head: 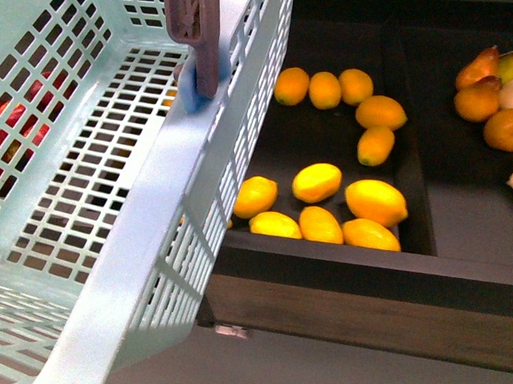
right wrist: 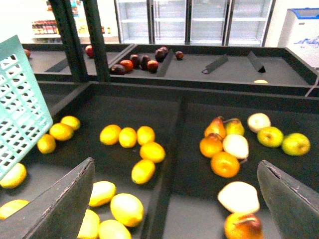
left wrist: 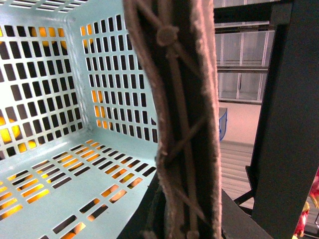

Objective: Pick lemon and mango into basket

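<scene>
Pale blue-green slotted plastic basket (head: 165,189) hangs tilted over L edge of dark matte tray (head: 331,266). Ribbed brownish-mauve handle (left wrist: 187,124) fills L wrist view; L claw hidden behind it, can't tell grip. R claw (right wrist: 175,162) spread wide, empty, above fruit. Small stubby yellow-orange lemon (head: 376,145) & longer smooth mango (head: 376,202) lie near each other in same tray compartment, outside basket.

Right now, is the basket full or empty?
Empty, as far as shown. The basket has a bare slotted floor in both views of it; the yellow fruits all lie outside, in the dark tray.
</scene>
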